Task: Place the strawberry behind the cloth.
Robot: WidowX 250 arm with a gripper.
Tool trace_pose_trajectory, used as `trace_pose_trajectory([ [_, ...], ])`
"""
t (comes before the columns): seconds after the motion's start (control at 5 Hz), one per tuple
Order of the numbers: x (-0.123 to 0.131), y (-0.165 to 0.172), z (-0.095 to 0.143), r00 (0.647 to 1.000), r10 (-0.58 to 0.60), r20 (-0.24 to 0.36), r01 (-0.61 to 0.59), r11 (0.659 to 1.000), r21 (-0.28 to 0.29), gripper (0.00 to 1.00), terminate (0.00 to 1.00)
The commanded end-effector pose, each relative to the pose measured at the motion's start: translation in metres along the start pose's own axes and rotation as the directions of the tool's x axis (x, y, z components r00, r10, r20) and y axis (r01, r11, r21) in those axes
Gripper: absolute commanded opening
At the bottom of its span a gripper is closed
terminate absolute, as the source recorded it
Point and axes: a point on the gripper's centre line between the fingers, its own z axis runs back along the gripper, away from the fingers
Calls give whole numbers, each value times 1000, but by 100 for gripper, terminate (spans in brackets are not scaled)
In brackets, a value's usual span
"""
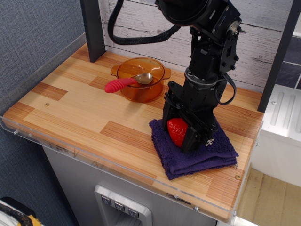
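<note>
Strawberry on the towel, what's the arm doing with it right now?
The gripper is down on the purple cloth with its fingers on either side of the strawberry, which sits on the cloth's left part. The fingers look closed against it, though the contact is hard to confirm from this angle. The strawberry is not yet behind the cloth. An amber bowl with a red-handled spoon resting in it stands apart, to the back left on the wooden table.
</note>
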Motion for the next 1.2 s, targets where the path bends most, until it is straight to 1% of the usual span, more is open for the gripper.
trace_pose_trajectory([
  [0.0, -10, 15, 46, 998, 49, 46, -52, 997, 61, 0, 0],
  [0.2, 1, 30, 65, 993, 84, 80, -87, 995, 42, 0, 0],
  [0.4, 22, 41, 69, 990, 111, 84, -115, 992, 48, 0, 0],
  [0.6, 53, 54, 58, 989, 127, 75, -133, 988, 84, 0, 0],
  [0.8, 80, 65, 40, 987, 126, 95, -134, 988, 80, 0, 0],
  [1.0, 99, 67, 25, 989, 93, 116, -103, 991, 84, 0, 0],
])
